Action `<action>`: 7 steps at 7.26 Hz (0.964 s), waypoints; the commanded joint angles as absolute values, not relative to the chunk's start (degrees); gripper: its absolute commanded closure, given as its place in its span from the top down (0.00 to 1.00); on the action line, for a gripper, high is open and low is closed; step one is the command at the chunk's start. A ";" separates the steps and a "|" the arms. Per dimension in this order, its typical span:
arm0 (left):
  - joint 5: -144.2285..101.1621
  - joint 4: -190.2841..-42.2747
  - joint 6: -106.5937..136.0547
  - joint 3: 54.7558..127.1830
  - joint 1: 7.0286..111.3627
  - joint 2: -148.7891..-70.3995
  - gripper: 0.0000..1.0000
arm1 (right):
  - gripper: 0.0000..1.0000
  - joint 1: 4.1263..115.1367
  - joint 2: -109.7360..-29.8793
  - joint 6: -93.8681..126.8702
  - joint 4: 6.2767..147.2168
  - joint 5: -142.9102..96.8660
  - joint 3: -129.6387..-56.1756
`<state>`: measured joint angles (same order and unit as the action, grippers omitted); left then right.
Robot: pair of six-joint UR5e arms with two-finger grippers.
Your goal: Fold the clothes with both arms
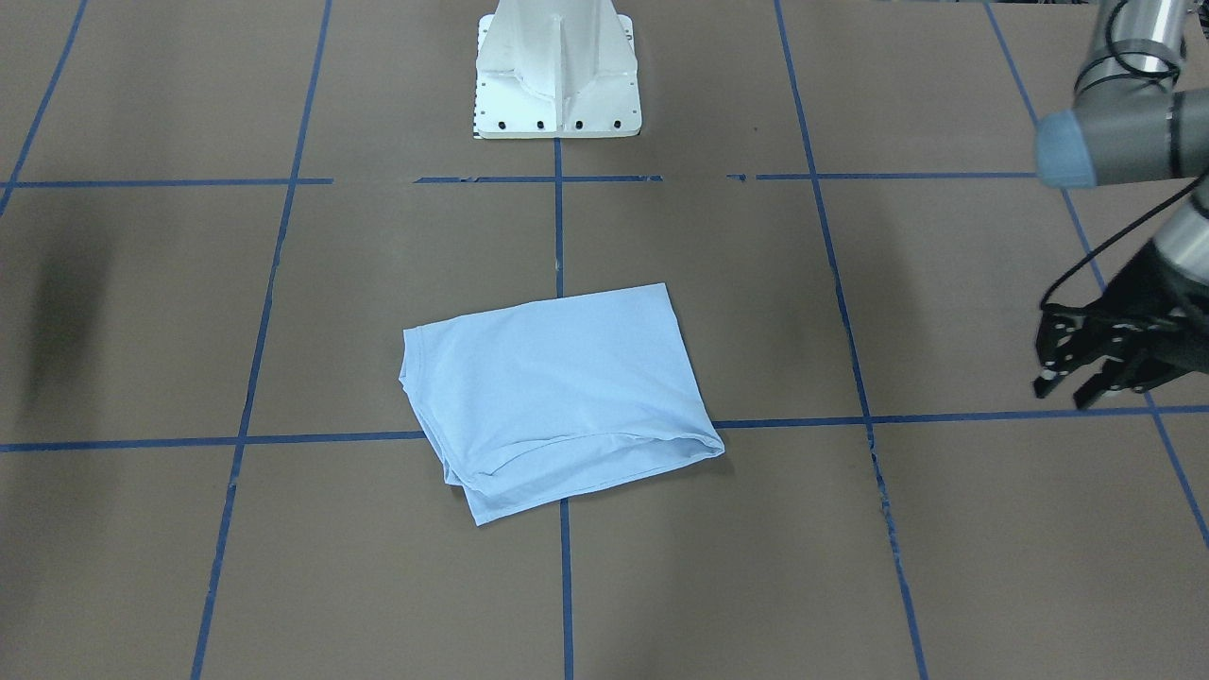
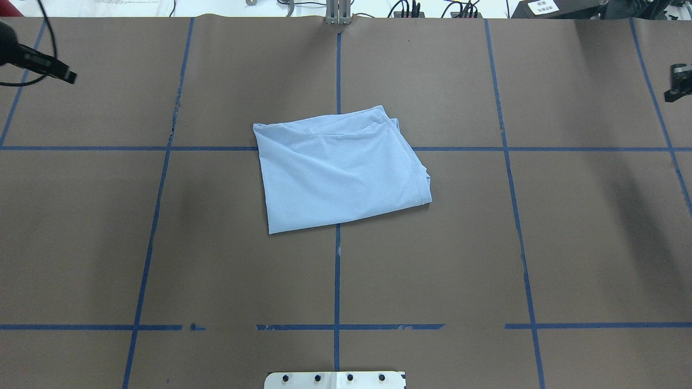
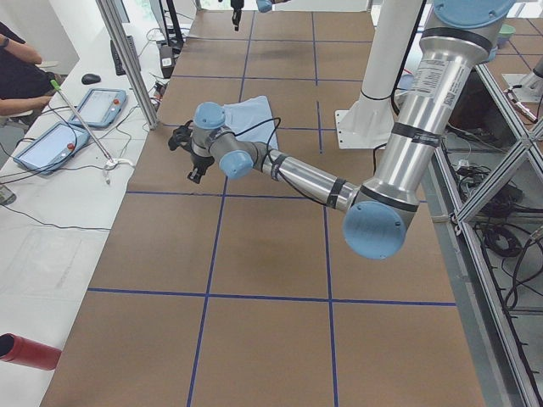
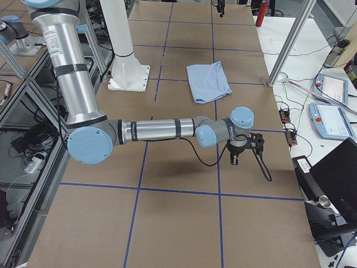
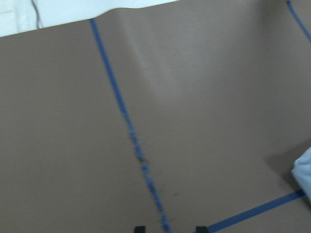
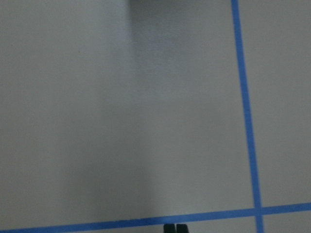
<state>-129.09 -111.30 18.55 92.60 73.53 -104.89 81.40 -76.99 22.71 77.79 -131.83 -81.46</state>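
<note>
Since the shirt point(image 2: 340, 173) lies folded mid-frame on the bench point(image 2: 567, 243), we judge folding about done. Left claw point(image 1: 1064, 392) is open at the right edge, right claw point(image 2: 676, 86) closed at upper right, both well apart from the cloth. Next: another fold, or park.

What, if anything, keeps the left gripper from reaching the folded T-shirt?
Probably nothing, so yes: the left gripper hangs open to one side, and only bare table lies between it and the T-shirt.
</note>
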 commanded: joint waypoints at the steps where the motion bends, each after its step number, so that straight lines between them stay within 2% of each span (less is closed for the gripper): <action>1: -133.06 -98.06 6.09 92.11 82.96 -101.95 1.00 | 1.00 86.83 -82.59 11.00 87.25 -132.45 -88.21; 3: -132.63 -96.77 -0.38 90.98 84.98 -99.59 1.00 | 1.00 86.75 -89.27 10.90 88.68 -132.54 -93.66; 4: -132.54 -96.85 -7.66 88.53 87.08 -97.58 1.00 | 1.00 86.84 -89.38 10.90 89.81 -132.54 -94.74; 5: -132.89 -96.77 -8.08 88.59 87.27 -96.51 1.00 | 1.00 86.05 -88.86 10.90 94.70 -131.76 -97.10; 6: -132.98 -97.90 -8.43 89.20 87.28 -93.28 1.00 | 1.00 86.05 -90.51 10.81 95.44 -130.44 -98.69; 7: -132.80 -98.87 -7.74 89.64 87.19 -93.25 1.00 | 1.00 85.96 -91.22 10.29 95.28 -130.60 -98.44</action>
<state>-132.87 -97.77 -7.74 89.21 87.12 -94.58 86.12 -90.12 10.72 94.48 -131.02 -97.70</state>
